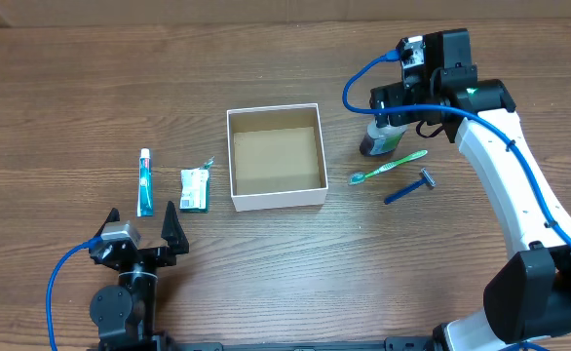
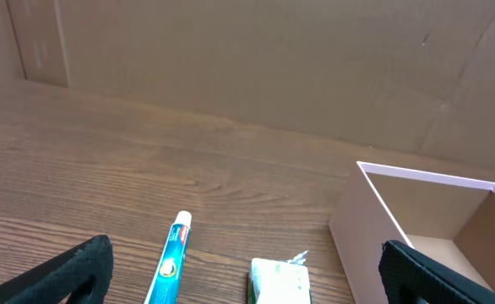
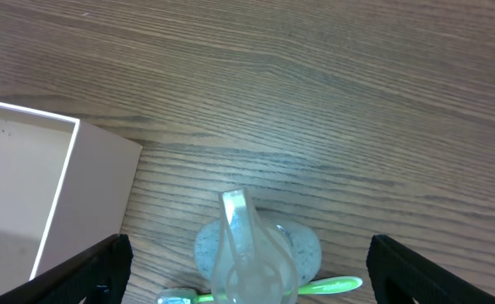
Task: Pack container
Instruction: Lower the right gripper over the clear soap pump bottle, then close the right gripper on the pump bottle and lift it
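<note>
**Right jaws spread over the bottle, box unpacked**

The brown wood-grain desk (image 1: 91, 88) carries everything. The white right arm (image 1: 505, 175) reaches in over its far right side. The square white-walled cardboard container (image 1: 233, 156) sits mid-desk, its brown floor bare, so packing looks barely begun.

The right jaws are wide open and straddle what seems to be a small clear plastic bottle (image 3: 252, 245) standing upright. The wrist view is too close to be sure of its shape. A green toothbrush (image 1: 390, 166) lies just beside its base.

A blue-and-white toothpaste tube (image 1: 145, 182) lies left of the box, with the blue razor (image 1: 410, 187) over on the right. A small green-and-white packet (image 1: 196, 189) sits near the tube. The left jaws gape open near the front edge, holding nothing.

The risk I see is an off-centre squeeze tipping the smooth bottle onto the toothbrush. A low carry could also knock the light box's near wall and shove it
</note>
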